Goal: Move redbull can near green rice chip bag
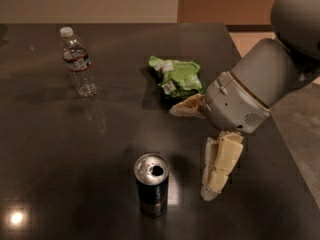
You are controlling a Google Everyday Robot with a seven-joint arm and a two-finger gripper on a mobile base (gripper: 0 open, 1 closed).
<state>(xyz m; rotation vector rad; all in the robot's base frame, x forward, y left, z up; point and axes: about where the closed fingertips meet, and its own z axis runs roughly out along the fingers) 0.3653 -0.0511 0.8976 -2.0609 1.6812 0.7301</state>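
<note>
The redbull can (151, 185) stands upright on the dark table (65, 149), near its front, with its silver top and tab hole showing. The green rice chip bag (178, 77) lies further back, right of centre. My gripper (190, 153) hangs over the table to the right of the can and in front of the bag. It is open and empty. One pale finger (220, 167) points down beside the can; the other sits close to the bag's near edge. The grey wrist and arm come in from the upper right.
A clear plastic water bottle (77, 61) with a white cap stands at the back left. The table's right edge (280, 139) runs diagonally behind my arm, with lighter floor beyond it. A light glare spot sits at the front left of the table.
</note>
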